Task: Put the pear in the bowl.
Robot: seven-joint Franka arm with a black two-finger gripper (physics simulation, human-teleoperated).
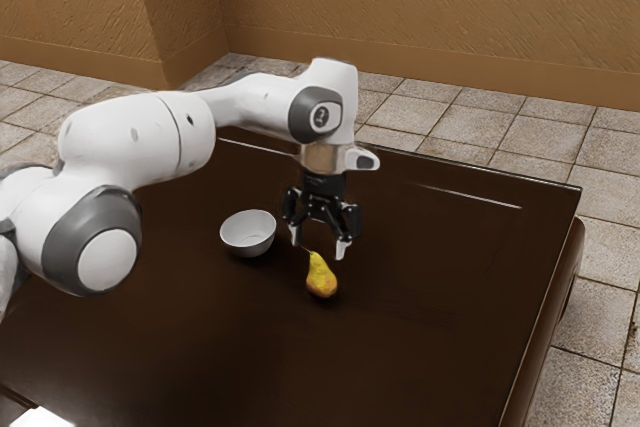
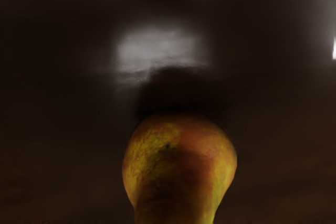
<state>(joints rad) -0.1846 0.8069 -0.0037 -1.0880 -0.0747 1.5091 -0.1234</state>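
My gripper [image 1: 319,243] points down over the table with its two light fingertips apart, so it is open. The yellow pear [image 1: 321,279], reddish at its fat end, is just below and in front of the fingertips in the exterior view, its narrow end close to the gap between them. Seen from the wrist, the pear [image 2: 179,171] looms large at the lower edge, with a dark shadow beside its fat end. A white bowl [image 1: 248,235] rests on the table toward the exterior view's left of the gripper; its visible inside holds nothing.
The dark brown table [image 1: 430,347] has its far edge behind the arm and a side edge at the exterior view's right. A white object [image 1: 40,417] shows at the lower left corner. Tiled floor and brown walls lie beyond.
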